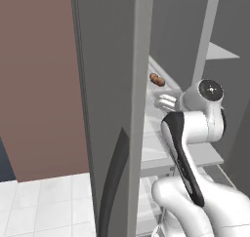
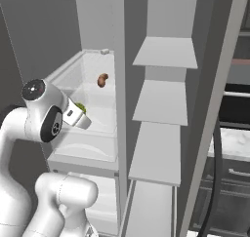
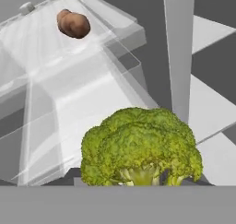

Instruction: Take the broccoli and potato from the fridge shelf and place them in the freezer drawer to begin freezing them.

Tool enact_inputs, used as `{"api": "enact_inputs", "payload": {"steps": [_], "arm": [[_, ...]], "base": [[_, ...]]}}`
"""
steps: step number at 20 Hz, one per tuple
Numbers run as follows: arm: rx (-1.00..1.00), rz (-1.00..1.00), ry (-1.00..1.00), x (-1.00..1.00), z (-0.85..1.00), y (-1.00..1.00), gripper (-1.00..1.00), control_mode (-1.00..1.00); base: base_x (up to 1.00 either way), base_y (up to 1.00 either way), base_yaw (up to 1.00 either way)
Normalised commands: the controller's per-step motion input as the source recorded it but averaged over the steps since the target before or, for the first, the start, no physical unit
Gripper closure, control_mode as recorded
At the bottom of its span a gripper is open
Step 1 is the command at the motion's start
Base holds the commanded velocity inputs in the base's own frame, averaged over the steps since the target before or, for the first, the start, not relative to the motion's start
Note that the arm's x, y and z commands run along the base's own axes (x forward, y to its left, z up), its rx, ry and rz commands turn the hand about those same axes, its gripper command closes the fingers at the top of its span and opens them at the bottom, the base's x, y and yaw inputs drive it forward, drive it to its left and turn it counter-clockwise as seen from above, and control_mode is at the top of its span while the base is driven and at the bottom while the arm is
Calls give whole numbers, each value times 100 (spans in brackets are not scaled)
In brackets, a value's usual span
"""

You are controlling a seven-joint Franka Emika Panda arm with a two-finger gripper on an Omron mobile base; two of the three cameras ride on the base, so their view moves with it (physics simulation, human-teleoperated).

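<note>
While the arm reached into the fridge, the broccoli (image 3: 140, 147) sat right at the gripper (image 2: 83, 115), at 6 o'clock in the hand view.
In the right base view the broccoli (image 2: 80, 107) showed as a green speck at the wrist, just over the fridge shelf (image 2: 93, 143); finger tips were hidden behind it, so pinching or merely touching: couldn't tell. The potato (image 3: 73, 24) lay on the shelf at 11 o'clock in the hand view, well apart from the broccoli, with a tiny whitish nub (image 3: 26, 8) beyond it near the back rim. Plain grey shelves (image 2: 163, 102) stood at 3 o'clock.
</note>
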Motion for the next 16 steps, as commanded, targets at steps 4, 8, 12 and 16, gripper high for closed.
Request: {"api": "enact_inputs", "payload": {"steps": [4,8,12,16], "arm": [[-1,0,20,-28,-34,1,100,-100],[0,0,5,-39,-16,0,100,100],[0,0,0,0,0,0,100,100],[0,0,0,0,0,0,100,100]], "base": [[0,0,0],[-50,-5,0],[-100,-12,-1],[-72,-7,-5]]}}
